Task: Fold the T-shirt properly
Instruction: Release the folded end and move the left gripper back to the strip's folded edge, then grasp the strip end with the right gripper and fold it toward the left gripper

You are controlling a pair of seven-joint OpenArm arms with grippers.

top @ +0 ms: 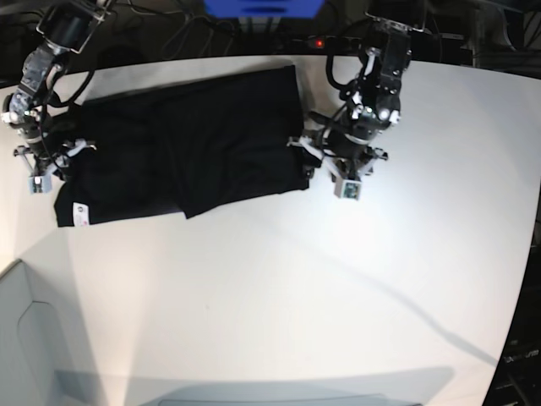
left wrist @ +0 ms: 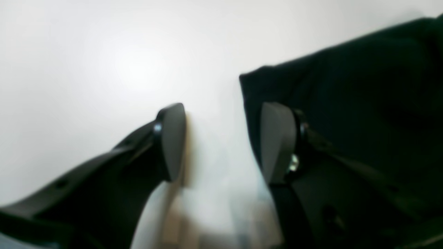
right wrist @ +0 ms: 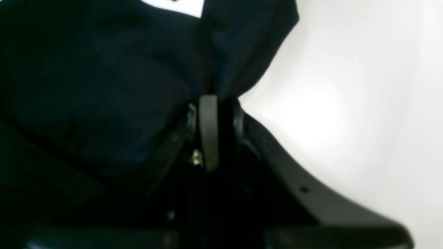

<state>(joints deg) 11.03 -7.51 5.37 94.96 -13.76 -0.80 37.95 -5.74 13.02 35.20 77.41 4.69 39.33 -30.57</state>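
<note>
The black T-shirt (top: pixel 194 144) lies partly folded on the white table (top: pixel 279 288), with a small white tag (top: pixel 80 212) at its front left corner. My left gripper (left wrist: pixel 225 141) is open and low over the table at the shirt's right edge (left wrist: pixel 346 97). One finger (left wrist: pixel 277 141) is over the cloth and the other is over bare table. It shows in the base view (top: pixel 311 156) too. My right gripper (right wrist: pixel 221 103) is shut on a bunched fold of the shirt (right wrist: pixel 104 86) at its left edge, also seen in the base view (top: pixel 61 156).
Cables and dark equipment (top: pixel 254 25) run along the table's far edge. The table's front edge (top: pixel 254 393) curves at the bottom, and a grey surface (top: pixel 21 338) shows at the lower left.
</note>
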